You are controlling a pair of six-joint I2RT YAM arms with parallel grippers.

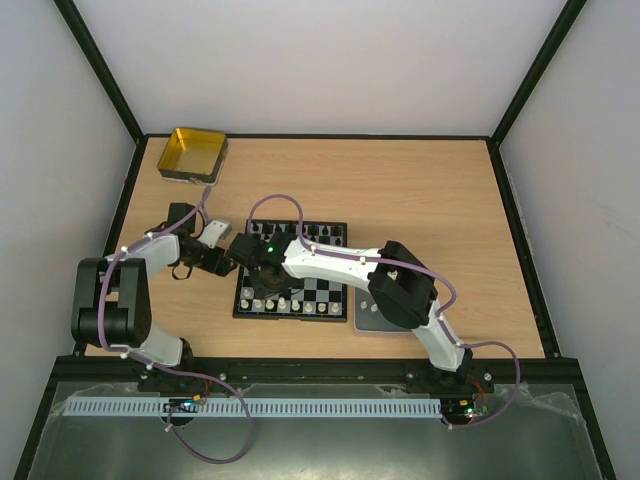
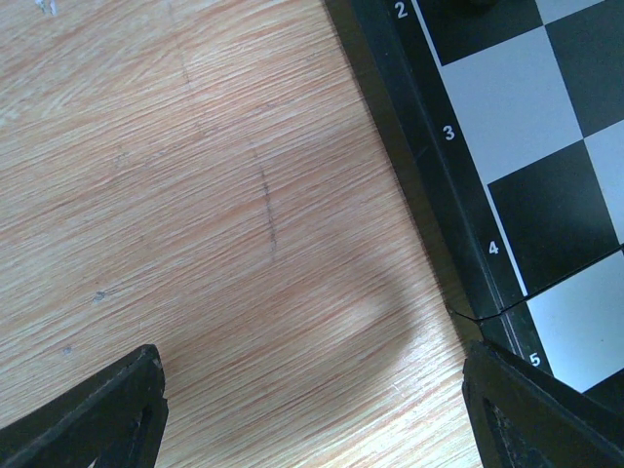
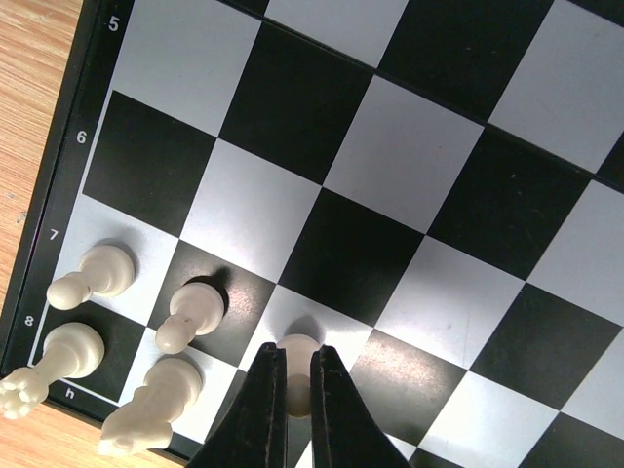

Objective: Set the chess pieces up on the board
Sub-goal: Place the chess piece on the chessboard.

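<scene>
The board (image 1: 322,290) lies mid-table, its black and white squares filling the right wrist view (image 3: 390,166). White chess pieces (image 1: 292,304) stand along its near rows. My right gripper (image 3: 295,361) is shut on a white pawn (image 3: 297,353) that stands on a white square in row 7. Beside it stand two more white pawns (image 3: 193,310), a rook (image 3: 54,363) and a knight (image 3: 151,402). My left gripper (image 2: 317,409) hangs open over bare wood just off the board's left border (image 2: 458,195), with nothing between its fingers (image 2: 107,414).
A yellow square tin (image 1: 193,153) sits at the far left corner of the table. A grey tray (image 1: 368,318) lies right of the board, partly under the right arm. Both grippers (image 1: 228,258) work close together at the board's left side.
</scene>
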